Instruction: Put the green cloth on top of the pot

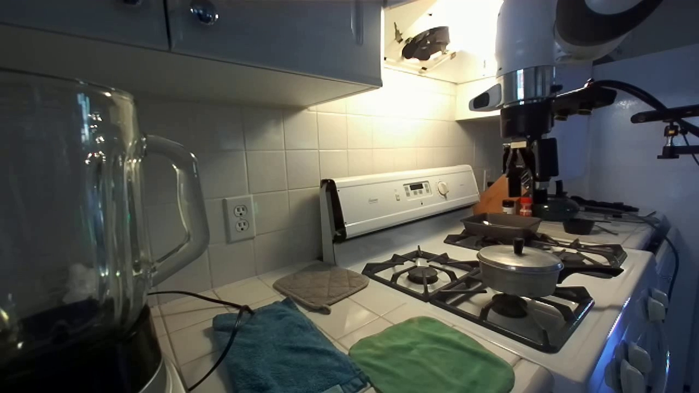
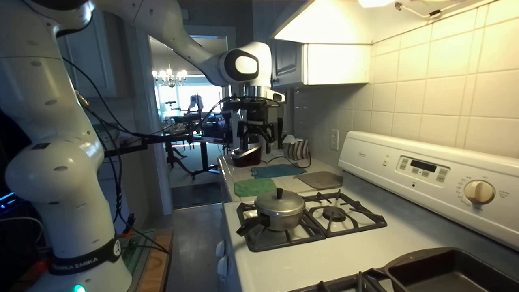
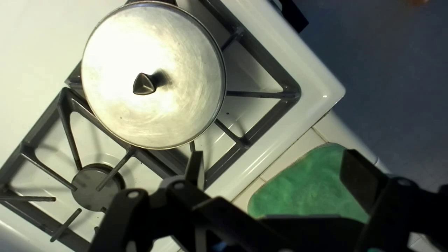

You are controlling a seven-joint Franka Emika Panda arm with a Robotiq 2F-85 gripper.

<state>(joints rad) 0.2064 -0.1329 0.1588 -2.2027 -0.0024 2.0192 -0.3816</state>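
Note:
The green cloth [image 1: 431,357] lies flat on the tiled counter beside the stove. It also shows in an exterior view [image 2: 254,187] and in the wrist view [image 3: 304,185], where the gripper partly hides it. The pot [image 1: 519,275] is silver, with a lid and black knob, and stands on a burner grate near the stove's front edge. It shows too in an exterior view [image 2: 279,209] and in the wrist view [image 3: 168,108]. My gripper [image 3: 276,171] is open and empty, well above the stove and counter. It points down in both exterior views [image 1: 523,183] [image 2: 257,142].
A teal cloth [image 1: 289,349] and a grey quilted mat [image 1: 321,285] lie near the green cloth. A glass blender [image 1: 104,218] stands on the counter. A dark baking pan [image 2: 454,271] sits on the stove. The pot's handle [image 2: 251,225] sticks out. A range hood [image 2: 328,24] hangs above.

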